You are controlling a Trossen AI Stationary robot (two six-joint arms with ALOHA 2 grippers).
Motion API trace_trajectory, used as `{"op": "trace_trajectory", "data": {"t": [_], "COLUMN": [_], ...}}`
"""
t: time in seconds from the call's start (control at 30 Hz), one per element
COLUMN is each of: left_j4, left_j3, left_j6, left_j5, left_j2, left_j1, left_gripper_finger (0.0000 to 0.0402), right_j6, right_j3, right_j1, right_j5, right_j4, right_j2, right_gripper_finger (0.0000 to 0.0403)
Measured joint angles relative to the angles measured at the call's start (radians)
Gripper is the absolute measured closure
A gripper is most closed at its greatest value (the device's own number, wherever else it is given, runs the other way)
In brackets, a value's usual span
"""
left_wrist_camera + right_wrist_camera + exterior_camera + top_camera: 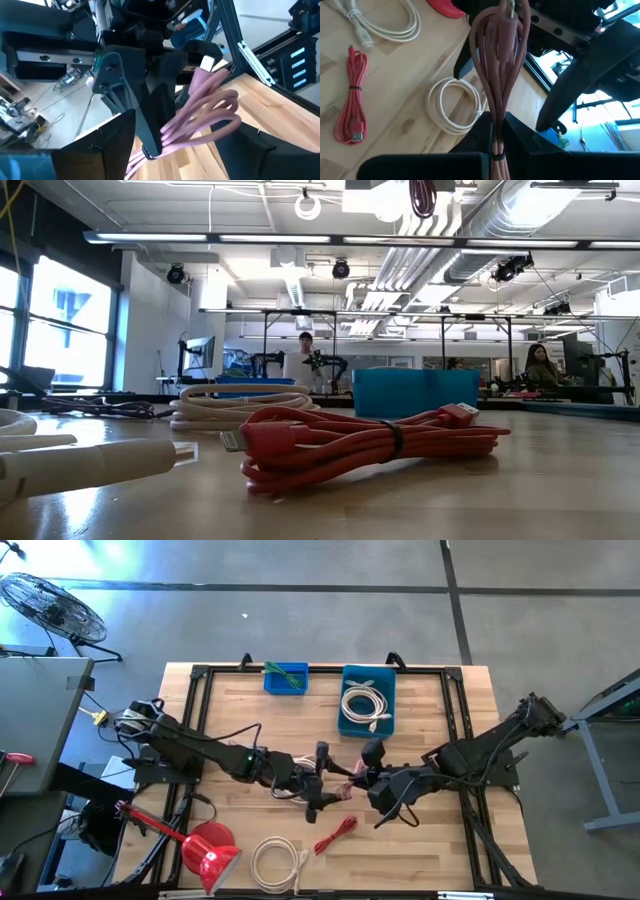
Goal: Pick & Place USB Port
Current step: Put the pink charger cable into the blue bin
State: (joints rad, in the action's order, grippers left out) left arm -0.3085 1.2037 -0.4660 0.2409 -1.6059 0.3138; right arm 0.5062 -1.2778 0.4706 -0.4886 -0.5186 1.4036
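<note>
Met over the middle of the wooden table (420, 840), both arms reaching in from opposite sides. Clenched on the middle of a pink cable bundle (496, 60): the right gripper (496, 150), fingers pinched near the tie. Closing on one end of that bundle, near its white plug, the left gripper (155, 135). Held off the tabletop between the two, the pink cable. Lay at about 6 o'clock from the grippers, a red cable (336, 834), coiled and tied, flat on the wood. Rested at 7 o'clock, near the front edge, a white cable coil (277, 862). Sat at 12 o'clock along the far edge, a large blue bin (368, 728) holding another white cable (366, 704), and at 11 o'clock a small blue bin (286, 678).
</note>
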Motion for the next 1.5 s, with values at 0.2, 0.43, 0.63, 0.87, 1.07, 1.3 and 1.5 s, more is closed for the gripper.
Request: {"op": "trace_trajectory", "data": {"t": [0.2, 0.43, 0.63, 0.87, 1.07, 1.3, 1.5], "left_j4": [-0.012, -0.013, 0.006, 0.079, 0.341, 0.891, 1.289], "left_j3": [0.000, 0.000, 0.000, 0.038, 0.183, 0.526, 0.721], "left_j6": [0.000, -0.001, -0.007, -0.150, -0.329, -0.267, -0.093], "left_j5": [0.000, 0.013, 0.091, 0.335, 0.681, 0.745, 0.693], "left_j2": [0.000, 0.000, 0.000, 0.000, 0.000, 0.004, 0.005], "left_j1": [0.000, -0.001, 0.000, 0.000, -0.020, -0.156, -0.357], "left_gripper_finger": [0.0226, 0.0381, 0.0380, 0.0384, 0.0384, 0.0384, 0.0384], "right_j6": [-0.007, -0.062, -0.129, -0.307, -0.454, -0.621, -0.743], "right_j3": [0.000, 0.000, 0.000, 0.000, 0.000, 0.000, 0.000], "right_j1": [-0.007, -0.032, -0.022, 0.023, 0.052, 0.055, 0.055], "right_j5": [0.007, 0.058, -0.009, -0.299, -0.348, -0.180, -0.122], "right_j4": [0.001, -0.008, -0.048, -0.211, -0.409, -0.591, -0.713], "right_j2": [0.000, 0.000, -0.001, -0.009, -0.044, -0.068, -0.069], "right_gripper_finger": [0.0372, 0.0356, 0.0338, 0.0277, 0.0234, 0.0224, 0.0237]}}
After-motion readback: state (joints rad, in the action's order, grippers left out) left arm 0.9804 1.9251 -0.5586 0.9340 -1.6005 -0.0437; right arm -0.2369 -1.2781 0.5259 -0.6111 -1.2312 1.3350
